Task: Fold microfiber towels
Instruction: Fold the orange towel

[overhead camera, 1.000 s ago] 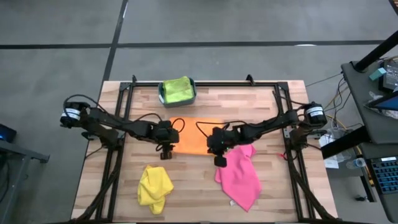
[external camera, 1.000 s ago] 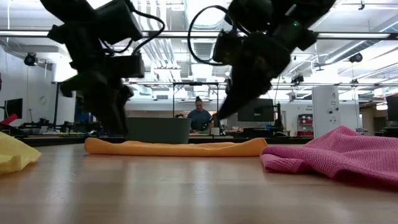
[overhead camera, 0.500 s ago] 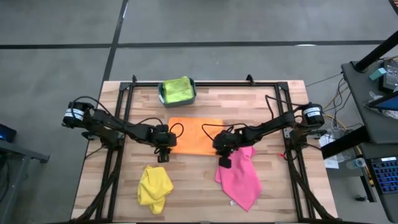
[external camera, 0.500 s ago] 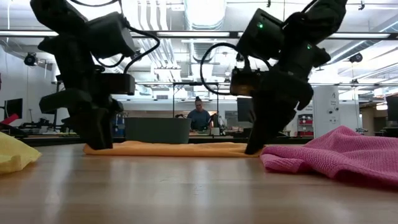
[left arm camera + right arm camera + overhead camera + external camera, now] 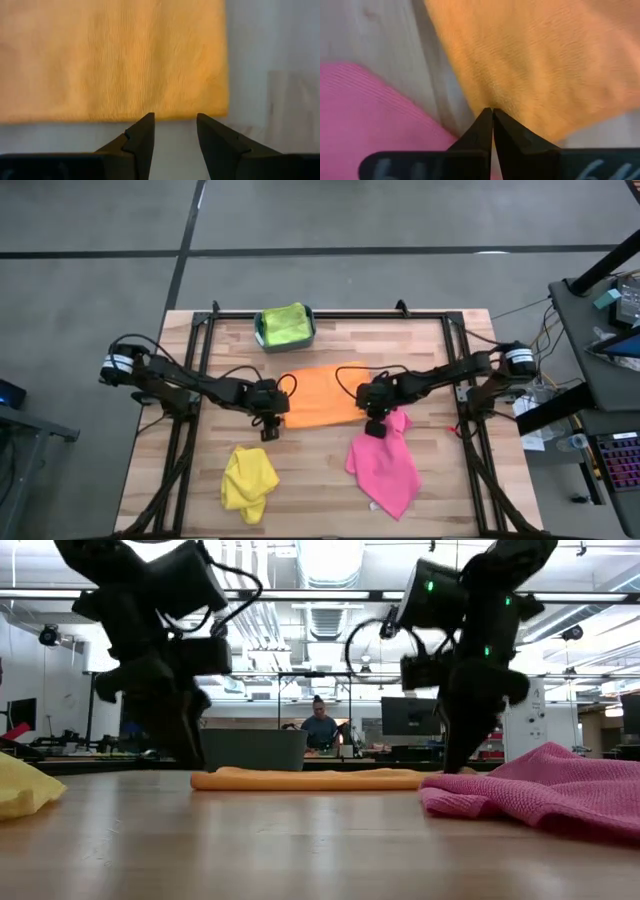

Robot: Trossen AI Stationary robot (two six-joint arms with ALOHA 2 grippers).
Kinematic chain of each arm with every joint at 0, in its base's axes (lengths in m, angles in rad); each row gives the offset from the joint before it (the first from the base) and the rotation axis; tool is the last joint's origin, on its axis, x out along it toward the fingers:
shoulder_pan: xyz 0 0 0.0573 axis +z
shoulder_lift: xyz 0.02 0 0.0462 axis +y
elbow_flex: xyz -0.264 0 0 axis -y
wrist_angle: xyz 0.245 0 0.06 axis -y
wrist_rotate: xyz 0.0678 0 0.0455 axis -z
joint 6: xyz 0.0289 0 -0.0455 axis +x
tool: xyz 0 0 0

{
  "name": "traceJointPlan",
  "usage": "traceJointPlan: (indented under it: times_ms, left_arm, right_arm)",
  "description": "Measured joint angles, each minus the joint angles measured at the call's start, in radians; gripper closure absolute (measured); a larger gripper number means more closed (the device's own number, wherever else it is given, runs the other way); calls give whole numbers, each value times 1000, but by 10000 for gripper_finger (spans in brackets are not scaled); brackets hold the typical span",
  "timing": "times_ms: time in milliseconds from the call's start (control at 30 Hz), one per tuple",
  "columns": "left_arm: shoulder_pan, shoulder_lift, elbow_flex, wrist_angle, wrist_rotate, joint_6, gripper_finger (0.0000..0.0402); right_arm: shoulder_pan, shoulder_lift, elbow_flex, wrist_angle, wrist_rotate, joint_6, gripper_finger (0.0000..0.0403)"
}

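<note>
An orange towel (image 5: 320,395) lies flat on the table's middle and shows as a low strip in the low view (image 5: 310,779). My left gripper (image 5: 175,120) stands open over bare wood just short of the towel's near left edge (image 5: 268,426). At the towel's near right corner, beside a crumpled pink towel (image 5: 385,465), is my right gripper (image 5: 492,112), shut. A yellow towel (image 5: 248,478) lies bunched at the near left. A lime green towel (image 5: 285,325) sits in the teal bin. My right gripper sets its shut fingertips (image 5: 487,122) on the orange towel's edge near its near right corner (image 5: 500,100), coming steeply from above. The towel lies flat on the table there. Whether a layer is caught between the tips does not show.
The teal bin (image 5: 260,332) stands at the far edge, left of middle. A black frame (image 5: 330,313) runs around the table's far and side edges. Bare wood lies between the yellow and pink towels at the near edge.
My right gripper has gone toward the table's right edge and tipped steeper, staying shut. The orange towel has slid along the table with it toward the right; its left end now lies farther right and the towel sits slightly askew.
</note>
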Motion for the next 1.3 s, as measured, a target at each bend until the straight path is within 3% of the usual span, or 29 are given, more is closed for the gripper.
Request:
traceJointPlan:
  times_ms: [267, 500, 700, 967, 1133, 1300]
  left_arm:
    - [4, -57, 7, 24, -32, 107, 269]
    - [6, -62, -3, 123, -79, 200, 269]
    - [25, -62, -34, 167, -89, 198, 269]
    - [33, -44, -53, 189, -90, 173, 269]
    - [35, -44, -57, 199, -91, 172, 269]
    - [37, -44, -57, 203, -91, 171, 269]
  right_arm:
    - [-86, -130, 0, -102, -19, 126, 389]
    - [-223, -164, -37, -70, -61, 269, 323]
    - [-311, -129, -111, 76, -61, 373, 239]
    - [-344, -29, -115, 164, -66, 378, 153]
    - [-344, 23, -112, 258, -96, 375, 125]
    - [-344, 45, -114, 378, -160, 388, 122]
